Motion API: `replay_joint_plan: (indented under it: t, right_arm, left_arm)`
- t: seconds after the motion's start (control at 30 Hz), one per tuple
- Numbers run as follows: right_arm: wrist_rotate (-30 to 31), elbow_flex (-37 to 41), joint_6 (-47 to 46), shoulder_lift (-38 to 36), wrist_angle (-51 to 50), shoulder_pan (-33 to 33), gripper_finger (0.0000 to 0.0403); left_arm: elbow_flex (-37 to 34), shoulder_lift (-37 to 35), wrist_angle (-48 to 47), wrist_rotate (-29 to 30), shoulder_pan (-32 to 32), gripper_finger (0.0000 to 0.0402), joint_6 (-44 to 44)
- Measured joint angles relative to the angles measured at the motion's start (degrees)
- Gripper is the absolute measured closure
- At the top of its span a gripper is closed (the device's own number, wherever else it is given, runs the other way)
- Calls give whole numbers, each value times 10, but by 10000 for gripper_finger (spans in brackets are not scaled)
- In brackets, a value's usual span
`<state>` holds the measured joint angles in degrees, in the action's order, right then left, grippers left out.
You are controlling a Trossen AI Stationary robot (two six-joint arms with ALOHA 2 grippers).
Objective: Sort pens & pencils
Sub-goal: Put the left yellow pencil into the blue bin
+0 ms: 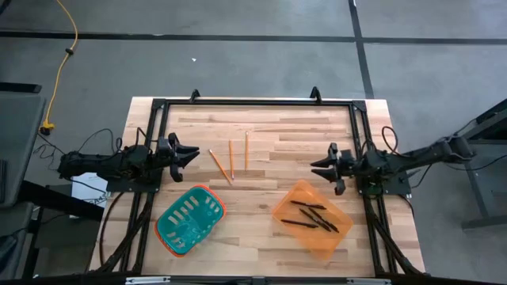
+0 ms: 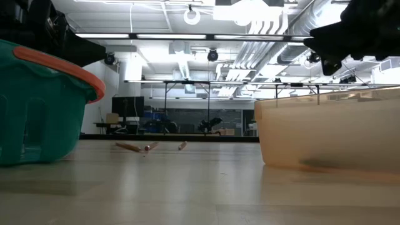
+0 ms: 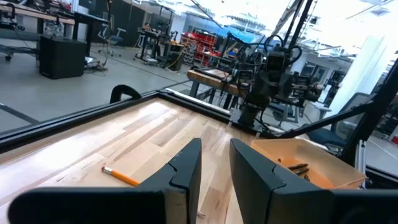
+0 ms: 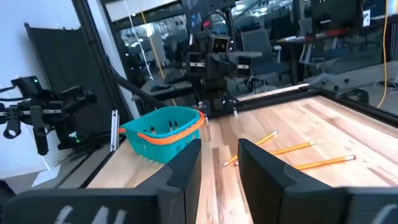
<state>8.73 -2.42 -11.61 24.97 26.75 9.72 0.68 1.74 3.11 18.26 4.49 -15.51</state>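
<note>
Three orange-yellow pencils (image 1: 230,161) lie flat on the table's middle, toward the far side; they also show in the right wrist view (image 4: 292,151) and low view (image 2: 145,147). Several black pens (image 1: 313,216) lie inside the orange bin (image 1: 311,218) at the near right. My left gripper (image 1: 190,153) hovers open at the table's left, just left of the pencils, holding nothing. My right gripper (image 1: 320,167) hovers open at the right, above the bin's far edge, also holding nothing.
A teal basket with an orange rim (image 1: 189,219) stands at the near left and holds nothing that I can see. A black frame (image 1: 253,103) runs round the table's far and side edges. Bare wood lies between the basket and the bin.
</note>
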Motion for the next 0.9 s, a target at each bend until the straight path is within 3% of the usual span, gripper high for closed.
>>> replay_joint_plan:
  t: [0.23,0.43,0.57,0.73,0.9]
  right_arm:
    - [13,18,31,-99,-82,0,306]
    - [-27,18,57,-173,-134,0,306]
    - [-14,18,70,-222,-187,0,306]
    - [30,18,42,-249,-215,0,306]
    - [37,18,-9,-247,-207,0,306]
  left_arm:
    - [0,0,0,0,0,330,0]
    - [0,0,0,0,0,330,0]
    - [0,0,0,0,0,330,0]
    - [0,0,0,0,0,330,0]
    - [0,0,0,0,0,330,0]
